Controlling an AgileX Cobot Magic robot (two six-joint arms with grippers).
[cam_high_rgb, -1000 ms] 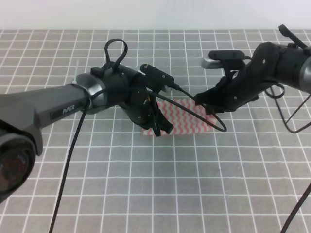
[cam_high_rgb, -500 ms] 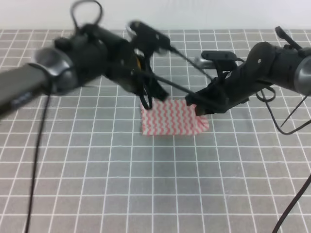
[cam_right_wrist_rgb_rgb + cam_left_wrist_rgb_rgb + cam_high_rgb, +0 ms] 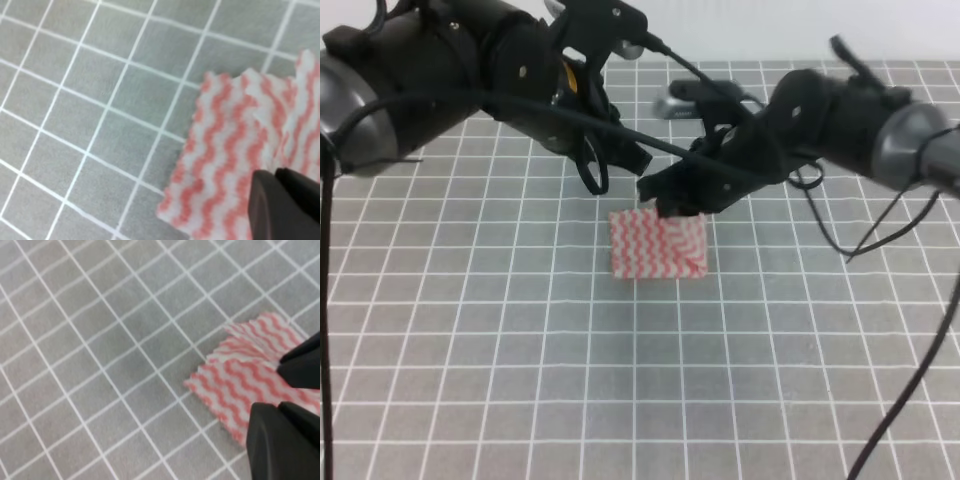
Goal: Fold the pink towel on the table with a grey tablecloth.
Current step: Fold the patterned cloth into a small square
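The pink towel (image 3: 658,244) lies as a small folded block on the table with a grey tablecloth (image 3: 620,400), around the middle of the table and well away from its near edge. From the exterior high view its near and left edges show cleanly, but its far edge is covered by the right gripper (image 3: 670,203), which reaches across from the right and hangs over the towel's far side. Whether that gripper touches the cloth cannot be told there.

In the right wrist view only one dark fingertip mass shows at the lower right corner, cut off by the picture edge, with a thin seam between the two fingers. They look pressed close together over the towel's wavy stripes, yet the contact point itself is hidden, so I cannot tell whether cloth is pinched between them. A second layer of towel overlaps at the right of this view, its frayed edge partly blurred.

The left gripper (image 3: 592,170) sits raised beyond the towel's far left corner, apart from it in the exterior view. In the left wrist view its fingers (image 3: 280,440) appear as the lower of two dark shapes at the right, pressed together with a thin seam between them, the upper shape being the right gripper over the towel, so the jaws are shut and hold nothing.
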